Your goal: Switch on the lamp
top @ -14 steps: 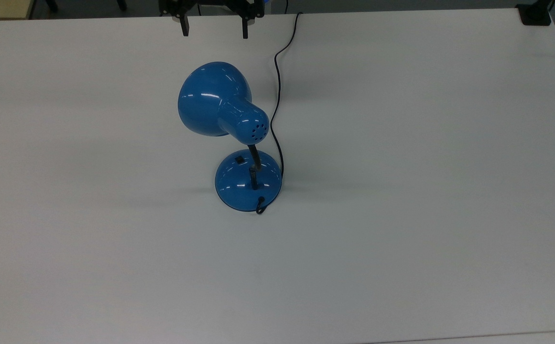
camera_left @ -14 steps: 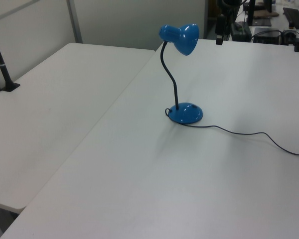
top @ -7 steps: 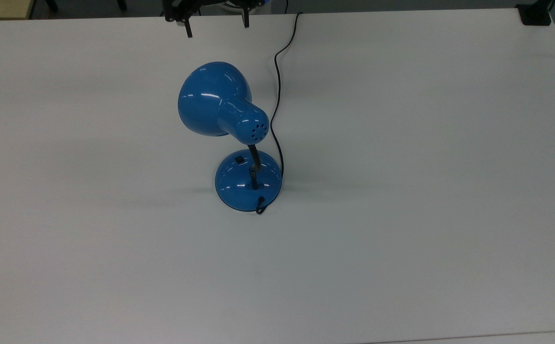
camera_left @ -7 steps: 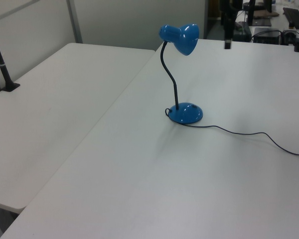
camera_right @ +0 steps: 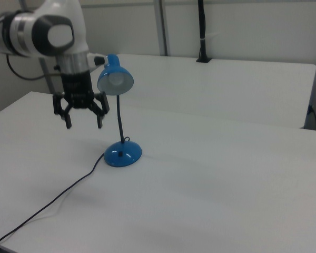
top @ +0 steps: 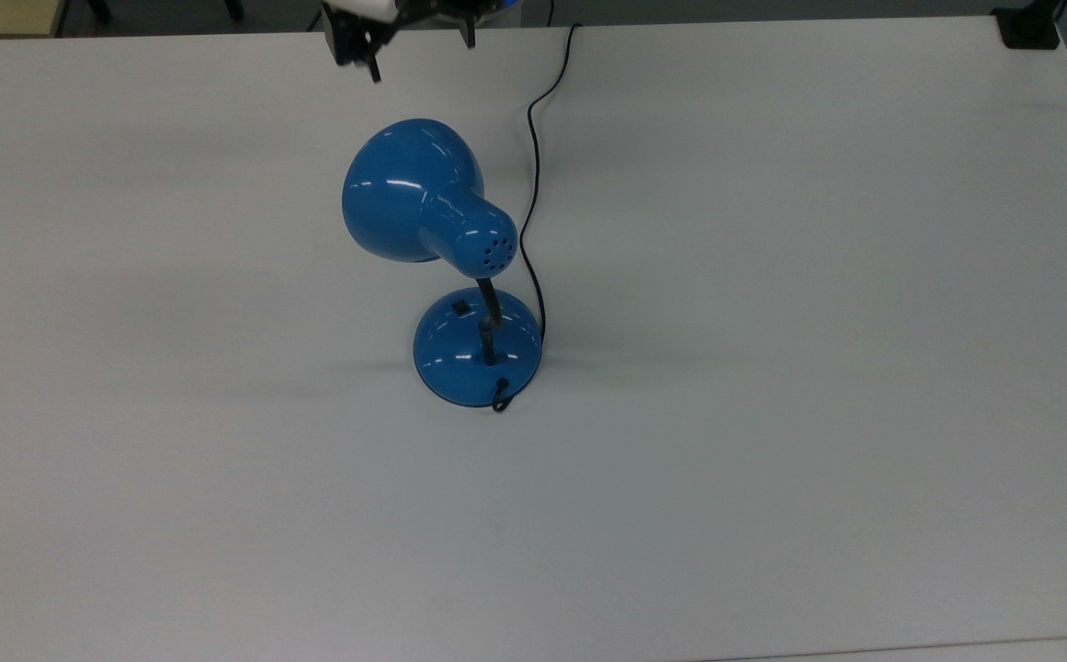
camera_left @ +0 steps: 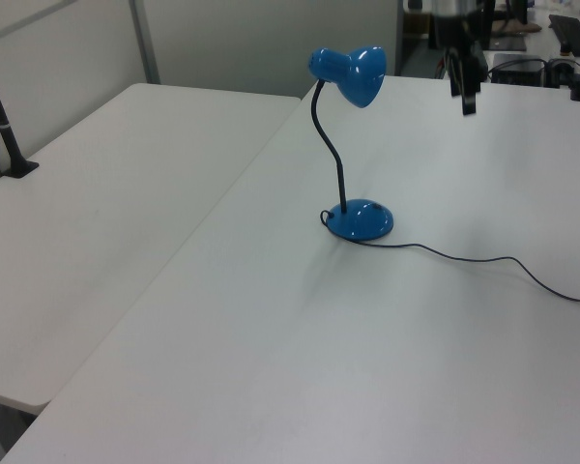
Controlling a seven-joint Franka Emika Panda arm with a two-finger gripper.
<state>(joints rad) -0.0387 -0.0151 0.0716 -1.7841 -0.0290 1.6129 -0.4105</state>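
Right now the blue desk lamp stands near the middle of the white worktop. Its round base sits flat, its black bendy neck curves up, and its shade hangs high over the base. The bulb inside looks dark, so I think the lamp is not on yet. A black cord runs from the base toward the far edge in the top view. The robot's hand hangs in the air on the right view's left side of the lamp, well above the worktop and touching nothing. Its two fingers are spread wide apart and hold nothing at all. The small black switch sits on top of the base, on the far side of the neck in the top view. To do this step well, the hand should come down beside the neck, not through it, and stay clear of the shade. Closing the fingers first would give one firm tip for pressing. Then a gentle push straight down on the switch should work. Pushing from the side might slide the light base or tip the lamp over.
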